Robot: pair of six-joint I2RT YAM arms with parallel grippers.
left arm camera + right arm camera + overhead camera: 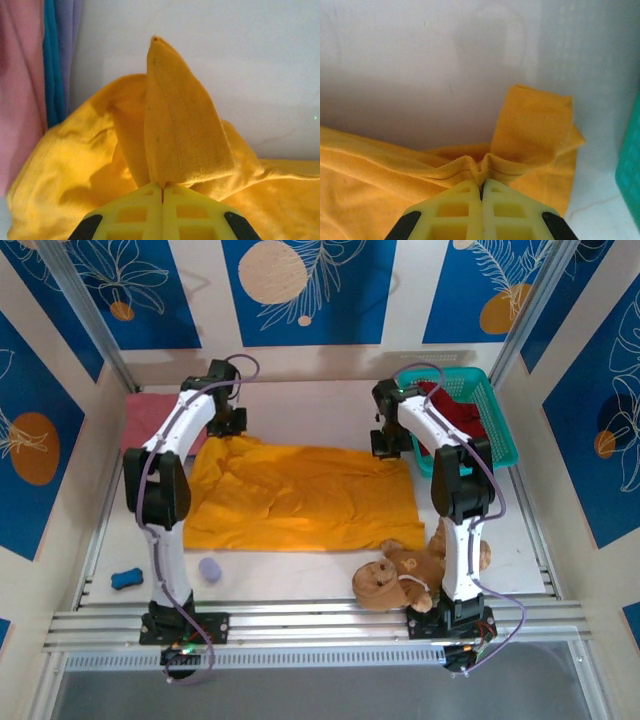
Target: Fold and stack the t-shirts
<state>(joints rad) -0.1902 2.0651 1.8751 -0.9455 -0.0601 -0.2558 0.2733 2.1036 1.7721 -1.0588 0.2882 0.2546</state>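
Your left gripper (162, 186) pinches the far left corner of the mustard-orange t-shirt (300, 495), a stitched flap standing up above it, and your right gripper (482, 181) is clamped on a bunched hem at the far right corner. The shirt lies spread on the table (300, 565) between the arms; the salmon-pink t-shirt (150, 420) sits beside its left corner, the dark red t-shirt (455, 412) in the teal basket (500, 445).

Plain mustard-orange t-shirt (300, 495) on white counter (300, 570); left of it salmon-pink t-shirt (148, 420); right of it dark red t-shirt (462, 412) in teal mesh basket (505, 445); near its front edge brown teddy (398, 577), blue toy (126, 578), lavender ball (209, 568); lime-yellow fingers (132, 215); blue wall panels (240, 310), white leaf outlines, peach discs
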